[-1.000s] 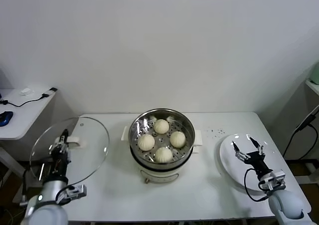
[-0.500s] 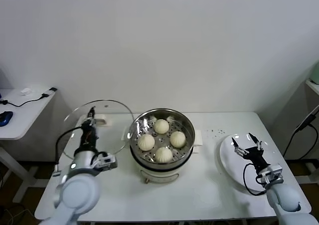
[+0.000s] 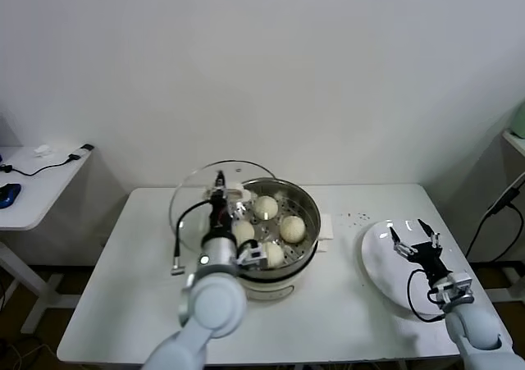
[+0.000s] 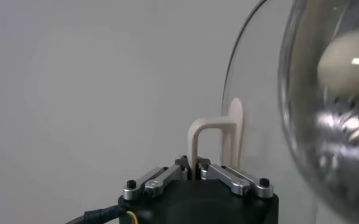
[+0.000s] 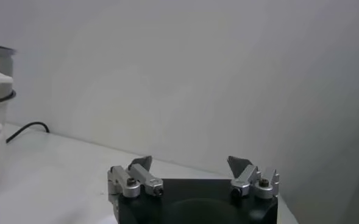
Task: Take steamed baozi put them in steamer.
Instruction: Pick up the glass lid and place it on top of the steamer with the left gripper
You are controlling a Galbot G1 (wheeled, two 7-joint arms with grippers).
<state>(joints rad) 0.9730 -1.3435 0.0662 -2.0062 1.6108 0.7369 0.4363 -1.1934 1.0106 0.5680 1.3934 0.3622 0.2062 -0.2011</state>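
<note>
The steel steamer stands on its white cooker base in the middle of the table. Four cream baozi lie inside it; one shows through the glass in the left wrist view. My left gripper is shut on the cream handle of the round glass lid and holds the lid tilted over the steamer's left rim. My right gripper is open and empty over the white plate at the table's right; it also shows in the right wrist view.
A side table with a cable and a blue object stands at the far left. A black cable runs down the wall at the right. Small dark specks lie on the table between the steamer and the plate.
My left arm has carried the glass lid from the table's left edge rightward to the steamer's left rim. The right gripper has barely shifted over the plate.
</note>
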